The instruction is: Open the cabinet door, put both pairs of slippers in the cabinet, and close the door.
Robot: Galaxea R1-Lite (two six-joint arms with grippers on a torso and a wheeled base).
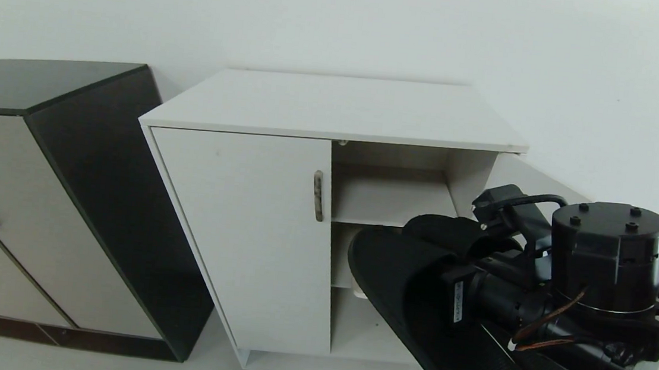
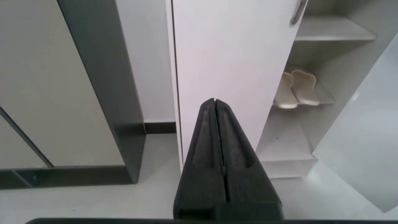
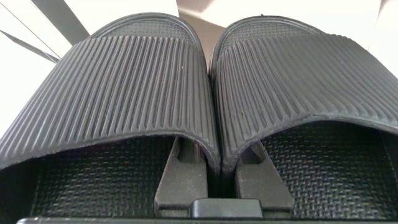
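While the right gripper point(image 3: 214, 177) pinches the two touching inner strap edges of the black slippers point(image 1: 410, 281) between its fingers point(image 3: 177, 180), the pair hangs at about 4 o'clock in the head view. It is in front of the open right half of the white cabinet point(image 1: 336, 108). The slippers lie side by side with their ribbed straps pressed together at the middle. One dark sole slants down toward 5 o'clock across the lower compartment's opening, and the slippers are not yet on any shelf.

The cabinet's left door point(image 1: 242, 231) is closed, with its metal handle point(image 1: 318, 196) at its 3 o'clock edge, just beside the opening. Behind the opening, the upper shelf point(image 1: 390, 205) sits at about 11 o'clock from the held pair.

From the left wrist, a pale pair of slippers point(image 2: 303, 89) rests side by side on the cabinet's middle shelf, toes pointing inward. The right door point(image 2: 367, 137) is swung out beside them. The left gripper point(image 2: 214, 112) has its claw pressed together on nothing and hangs above the floor point(image 2: 155, 180), facing the closed door.

A dark cabinet point(image 1: 108, 189) with pale fronts stands at 9 o'clock from the white one, just beside it.
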